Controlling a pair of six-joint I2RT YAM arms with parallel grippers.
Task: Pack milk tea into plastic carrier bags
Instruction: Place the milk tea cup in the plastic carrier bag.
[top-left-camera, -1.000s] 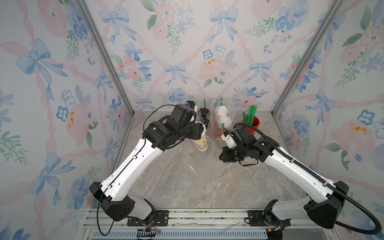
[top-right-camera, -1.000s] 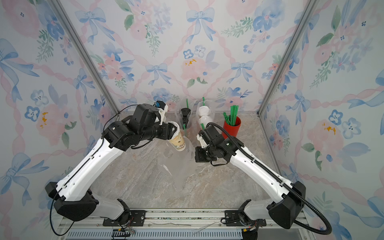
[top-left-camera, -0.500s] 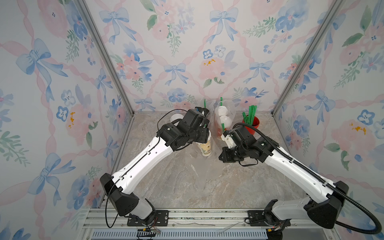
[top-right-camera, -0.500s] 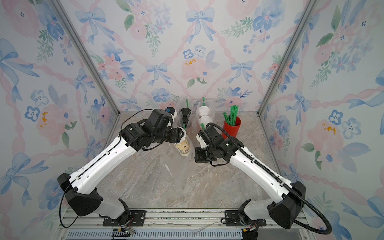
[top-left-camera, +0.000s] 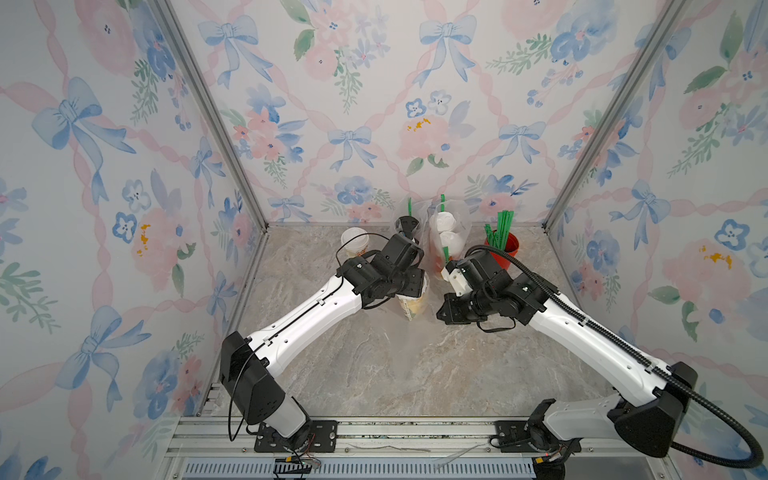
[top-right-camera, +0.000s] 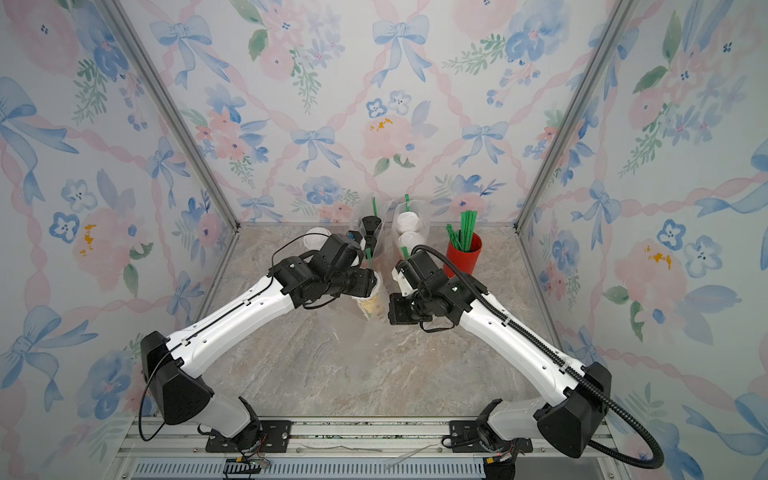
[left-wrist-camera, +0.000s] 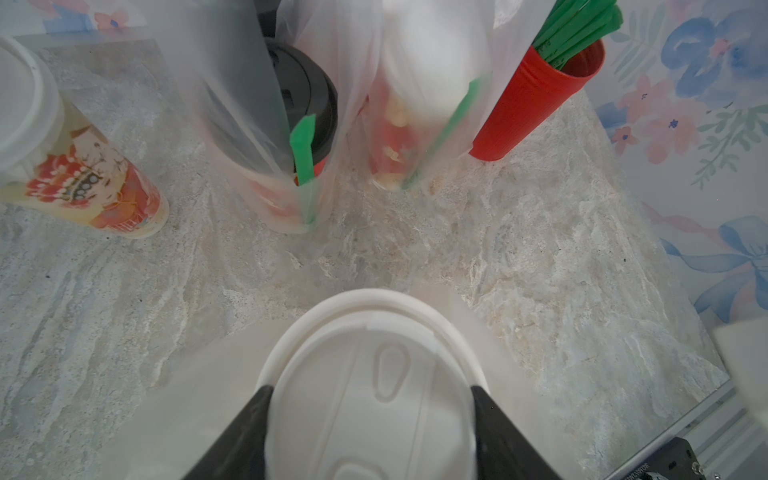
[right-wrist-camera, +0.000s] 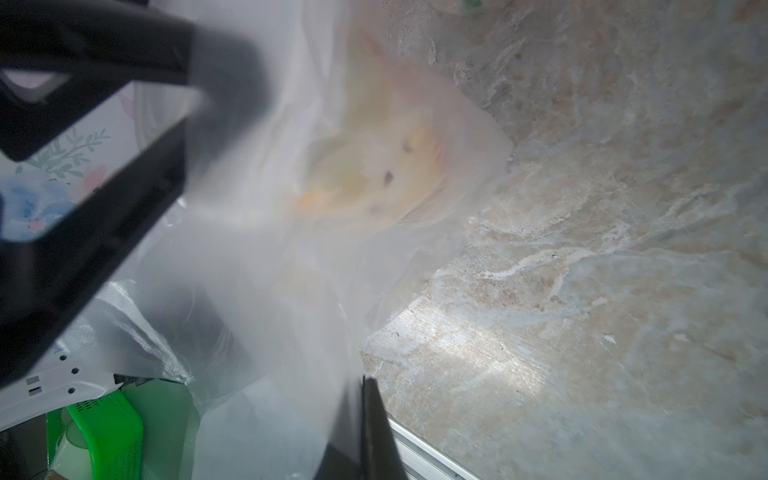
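My left gripper (left-wrist-camera: 370, 399) is shut on a cream-printed milk tea cup (top-left-camera: 413, 306) by its white domed lid (left-wrist-camera: 374, 374), holding it nearly upright over the middle of the table. My right gripper (right-wrist-camera: 365, 384) is shut on the film of a clear plastic carrier bag (right-wrist-camera: 257, 299), just right of that cup in a top view (top-left-camera: 446, 313). Through the bag film the right wrist view shows the cup's print (right-wrist-camera: 395, 174) blurred. Hazy film also surrounds the cup in the left wrist view. Whether the cup's base touches the table I cannot tell.
A white-lidded cup (top-left-camera: 355, 247) stands loose at the back left. Two filled bags stand by the back wall, one with black-lidded cups (top-left-camera: 409, 226), one with white-lidded cups (top-left-camera: 446, 237). A red cup of green straws (top-left-camera: 503, 245) is at the back right.
My left arm has carried the cup right and toward the front, up beside the right gripper, and the cup now stands straighter. The right arm has held still with the bag.
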